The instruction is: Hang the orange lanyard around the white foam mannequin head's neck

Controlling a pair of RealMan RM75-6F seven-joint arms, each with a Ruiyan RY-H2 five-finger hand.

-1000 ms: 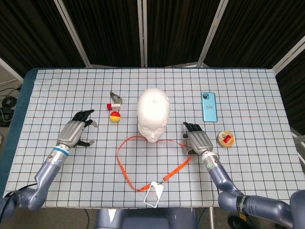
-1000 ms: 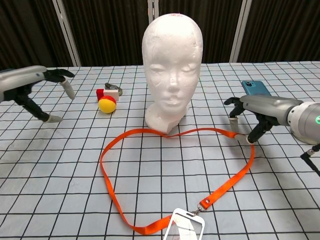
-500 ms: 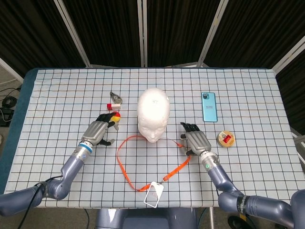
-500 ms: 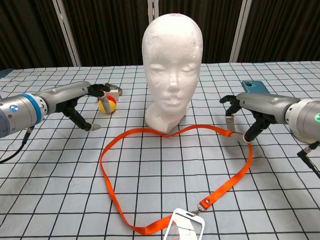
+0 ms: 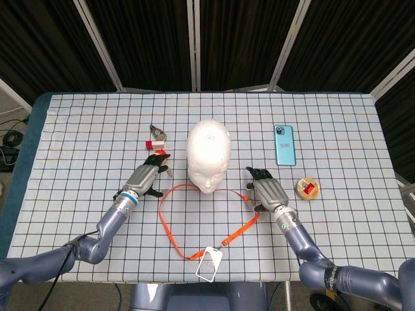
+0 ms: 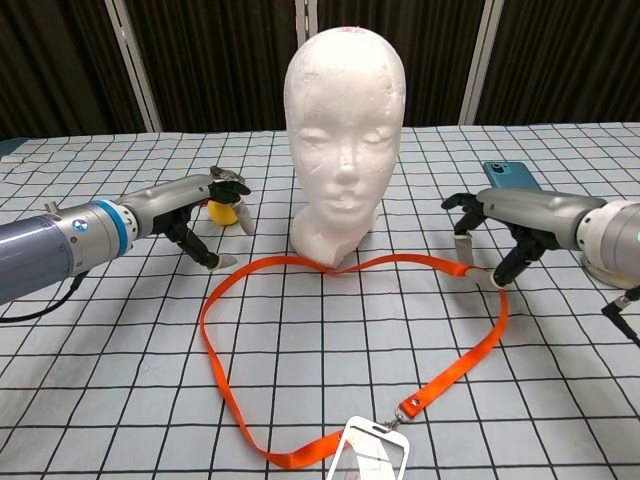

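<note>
Under your right hand lies the orange lanyard, not clearly gripped; your left hand is released. Next, grasp both sides before lifting over the mannequin head.

Foam head mid desk; lanyard loop before it; phone right; ball left.
</note>
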